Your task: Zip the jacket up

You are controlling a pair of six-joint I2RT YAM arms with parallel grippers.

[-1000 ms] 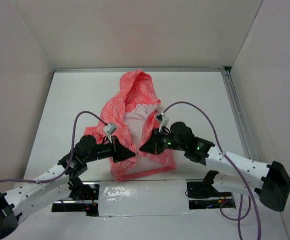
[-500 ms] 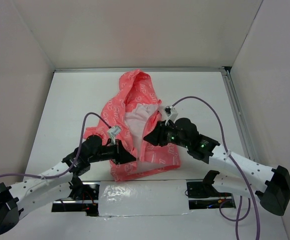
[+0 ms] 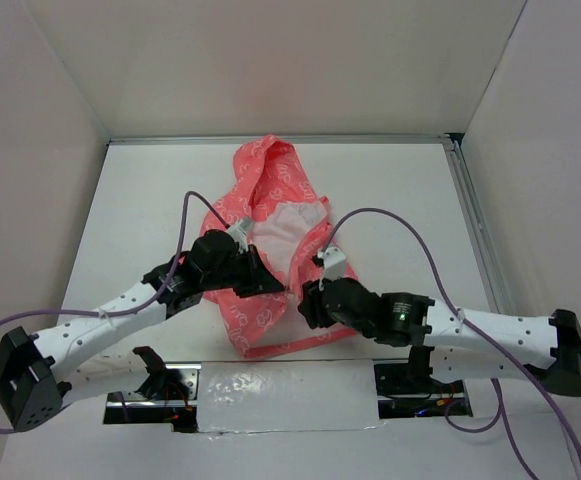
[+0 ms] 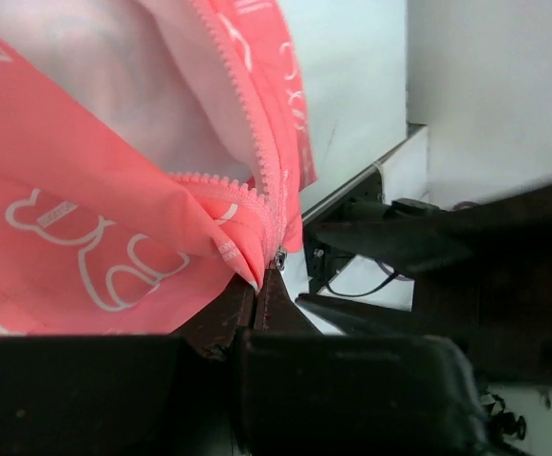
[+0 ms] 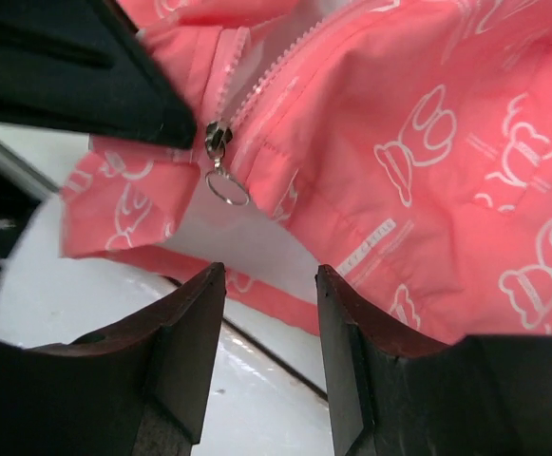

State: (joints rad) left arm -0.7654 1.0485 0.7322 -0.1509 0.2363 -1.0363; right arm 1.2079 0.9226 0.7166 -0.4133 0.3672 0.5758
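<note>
The coral-pink jacket (image 3: 270, 180) with white print lies in the middle of the table, hood at the far end, front open and whitish lining showing. My left gripper (image 3: 267, 287) is shut on the jacket's zipper edge (image 4: 247, 271), close to the metal slider (image 4: 280, 257), and holds that edge up. My right gripper (image 3: 306, 305) is open and empty, just on the near side of the left gripper. In the right wrist view its fingers (image 5: 337, 323) sit below the slider and its ring pull (image 5: 223, 176), apart from the cloth (image 5: 428, 123).
White enclosure walls stand on three sides. A metal rail (image 3: 470, 220) runs along the table's right side. A shiny tape strip (image 3: 270, 385) crosses the near edge between the arm bases. Purple cables (image 3: 185, 220) loop above both arms.
My left gripper has moved farther up the table, lifting the jacket's zipper edge. My right gripper has dropped back toward the near edge and now sits open under the slider.
</note>
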